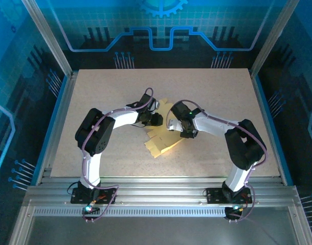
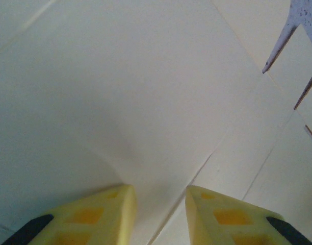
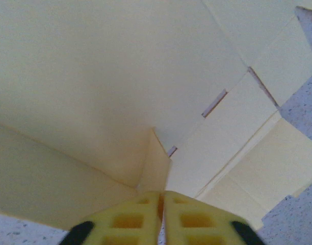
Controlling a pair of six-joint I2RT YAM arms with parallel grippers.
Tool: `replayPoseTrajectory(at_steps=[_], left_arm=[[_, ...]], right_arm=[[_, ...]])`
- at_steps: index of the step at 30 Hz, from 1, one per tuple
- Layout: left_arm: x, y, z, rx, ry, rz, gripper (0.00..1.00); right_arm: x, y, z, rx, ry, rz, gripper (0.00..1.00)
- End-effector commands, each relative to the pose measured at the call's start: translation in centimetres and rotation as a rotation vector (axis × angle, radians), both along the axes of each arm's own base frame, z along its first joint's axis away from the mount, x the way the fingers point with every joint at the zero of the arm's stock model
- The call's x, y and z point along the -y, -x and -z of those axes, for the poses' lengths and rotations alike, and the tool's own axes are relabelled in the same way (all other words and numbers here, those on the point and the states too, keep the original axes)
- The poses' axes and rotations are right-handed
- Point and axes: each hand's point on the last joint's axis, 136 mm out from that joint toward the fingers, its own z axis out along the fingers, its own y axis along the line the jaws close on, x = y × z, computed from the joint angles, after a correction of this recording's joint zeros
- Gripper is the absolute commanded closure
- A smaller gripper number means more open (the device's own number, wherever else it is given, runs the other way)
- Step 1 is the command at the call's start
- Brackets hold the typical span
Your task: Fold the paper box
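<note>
Evidently the right gripper (image 3: pixel 162 201), pinched closed on the box (image 1: pixel 163 145) flap, needed to fold along the crease; the left gripper (image 2: pixel 160 193) hung open, empty.

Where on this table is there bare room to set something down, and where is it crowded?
Bare table: the far strip beyond both wrists, the margins outside the left arm and right arm, and the near patch between the arms, below the paper box. Crowded: the centre, where the left gripper is open over the sheet and the right gripper pinches a fold.
</note>
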Motion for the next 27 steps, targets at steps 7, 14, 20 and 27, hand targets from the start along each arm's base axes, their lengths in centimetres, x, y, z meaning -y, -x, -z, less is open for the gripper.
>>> replayPoseTrajectory(at_steps=[7, 14, 20, 27], left_arm=[[-2.0, 3.6, 3.5, -0.147, -0.120, 0.015, 0.66], [-1.6, 3.1, 2.6, -0.130, -0.099, 0.010, 0.66], [-0.3, 1.0, -1.1, -0.058, -0.055, 0.031, 0.57], [0.9, -2.3, -9.7, 0.125, 0.003, 0.024, 0.36]], right_arm=[[1.3, -4.0, -5.6, 0.161, -0.289, 0.371, 0.23], [3.9, -2.8, -7.9, 0.072, -0.697, 0.870, 0.09], [4.9, -0.8, -7.0, -0.078, -0.990, 1.116, 0.12], [5.2, 2.1, -4.7, -0.128, -1.000, 1.167, 0.13]])
